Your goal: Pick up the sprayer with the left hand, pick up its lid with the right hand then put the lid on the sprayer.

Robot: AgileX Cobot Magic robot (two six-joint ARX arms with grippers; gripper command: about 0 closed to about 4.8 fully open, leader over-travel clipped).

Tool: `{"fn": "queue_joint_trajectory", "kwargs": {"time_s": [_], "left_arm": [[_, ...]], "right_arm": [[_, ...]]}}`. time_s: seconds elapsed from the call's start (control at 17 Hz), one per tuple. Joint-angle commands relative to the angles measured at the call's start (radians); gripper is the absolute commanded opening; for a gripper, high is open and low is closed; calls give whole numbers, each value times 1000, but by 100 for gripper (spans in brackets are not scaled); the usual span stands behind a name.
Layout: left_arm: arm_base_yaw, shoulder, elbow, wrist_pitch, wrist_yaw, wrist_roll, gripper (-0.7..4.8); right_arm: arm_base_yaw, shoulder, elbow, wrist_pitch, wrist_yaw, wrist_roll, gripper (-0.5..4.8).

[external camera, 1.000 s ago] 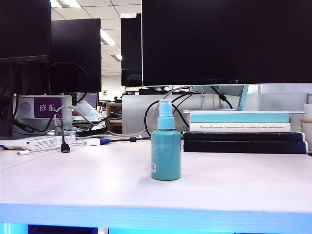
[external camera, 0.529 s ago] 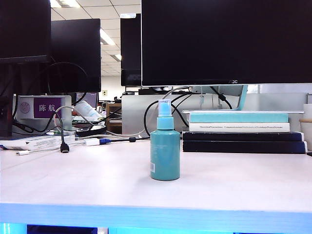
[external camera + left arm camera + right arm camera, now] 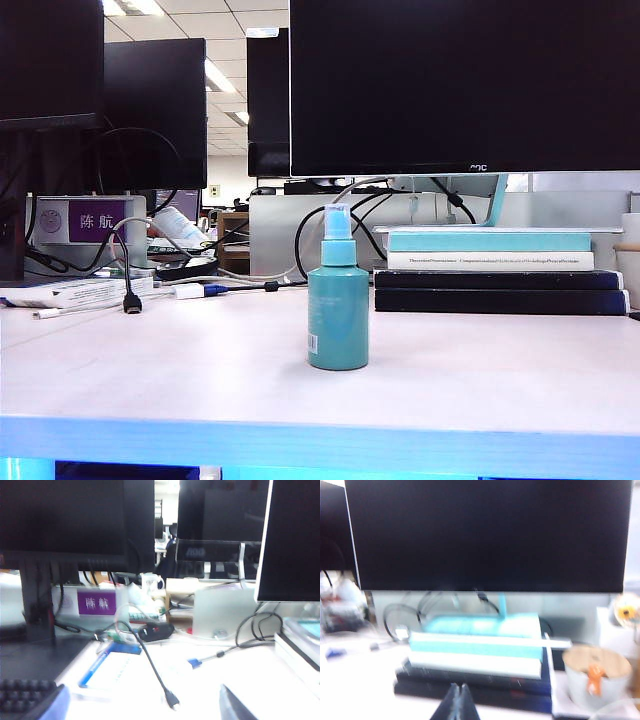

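We see the small teal cylindrical plastic sprayer (image 3: 338, 310) upright mid-counter (image 3: 200, 380), its clear lid (image 3: 337, 222) on. Left tool (image 3: 142, 705) gapes wide, empty; right tool (image 3: 459, 702) is pressed together, empty.

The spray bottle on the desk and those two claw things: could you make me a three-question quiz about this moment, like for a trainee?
1. True or false: the lid sits on top of the sprayer.
2. Which gripper has its fingers spread apart? A) left gripper B) right gripper
3. Fill in: in the exterior view, the sprayer stands upright on the table, just left of a stack of ____.

Key:
1. True. The clear cap covers the nozzle, and nothing holds the bottle.
2. A. The left wrist view shows its two fingertips far apart, holding nothing; the right wrist view shows the right fingertips pressed together, also holding nothing.
3. Books.
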Motion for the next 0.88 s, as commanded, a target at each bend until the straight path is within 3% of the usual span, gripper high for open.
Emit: {"fn": "queue_joint_trajectory", "kwargs": {"time_s": [0.06, 0.24, 0.29, 0.35, 0.41, 0.65, 0.88], "left_arm": [[0, -142, -61, -21, -10, -32, 382], [0, -139, -76, -145, -16, 18, 350], [0, -139, -82, -145, -16, 23, 292], [0, -139, -90, -146, -6, 42, 191], [0, -139, -102, -153, -3, 84, 47], [0, -139, -119, -172, -14, 158, 46], [0, -139, -147, -247, -68, 154, 34]], "right_arm": [[0, -1, -6, -42, 3, -10, 8], [2, 2, -6, -229, 3, 5, 8], [2, 3, -6, -263, 4, 17, 2], [2, 3, -6, -289, 24, 39, -1], [2, 4, -6, -316, 60, 56, -1], [2, 4, -6, -362, 72, 56, -1], [3, 4, -6, -372, 63, 59, -1]]}}
